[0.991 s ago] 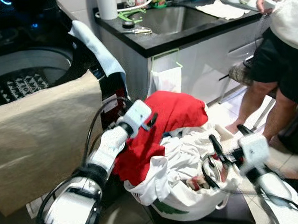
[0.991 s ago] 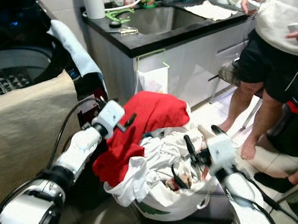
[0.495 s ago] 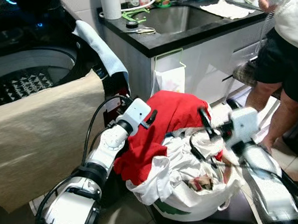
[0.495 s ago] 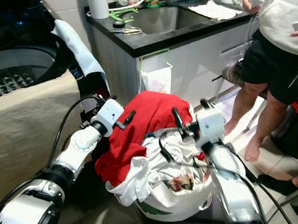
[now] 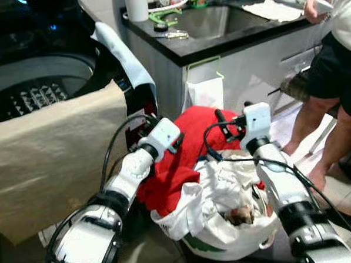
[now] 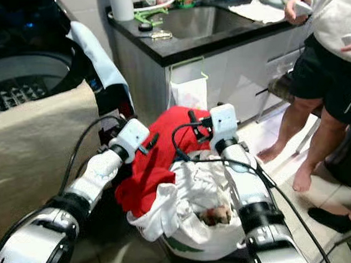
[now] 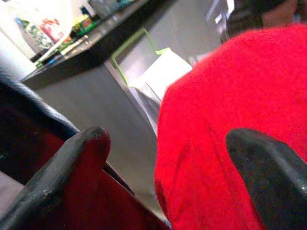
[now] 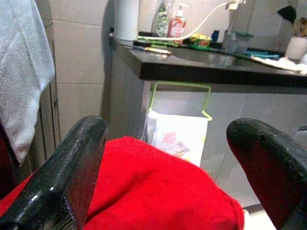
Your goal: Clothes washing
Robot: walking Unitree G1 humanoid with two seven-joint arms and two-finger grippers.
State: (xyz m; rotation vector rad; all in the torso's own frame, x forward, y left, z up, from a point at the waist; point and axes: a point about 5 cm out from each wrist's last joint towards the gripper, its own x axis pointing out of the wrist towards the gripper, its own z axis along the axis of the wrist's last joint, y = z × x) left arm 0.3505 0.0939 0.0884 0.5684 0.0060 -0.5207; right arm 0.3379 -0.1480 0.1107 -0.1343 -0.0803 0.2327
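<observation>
Beside the washing machine (image 5: 37, 74), whose open top shows its drum, we see a white laundry basket (image 5: 228, 240) standing on a low dark stand, heaped with clothes. A red garment (image 5: 183, 160) lies on top of the pile toward the machine, with white clothes (image 5: 225, 182) below it. Our left gripper (image 5: 175, 144) rests against the red garment with its fingers (image 7: 268, 177) spread, the cloth lying between them. Our right gripper (image 5: 222, 118) hovers just above the far side of the red garment, its fingers (image 8: 72, 177) also held wide apart. A beige cloth (image 5: 47, 156) hangs over the machine's front. Behind stands a black counter (image 5: 218, 41) with a sink, and a person (image 6: 325, 70) stands to the right.
</observation>
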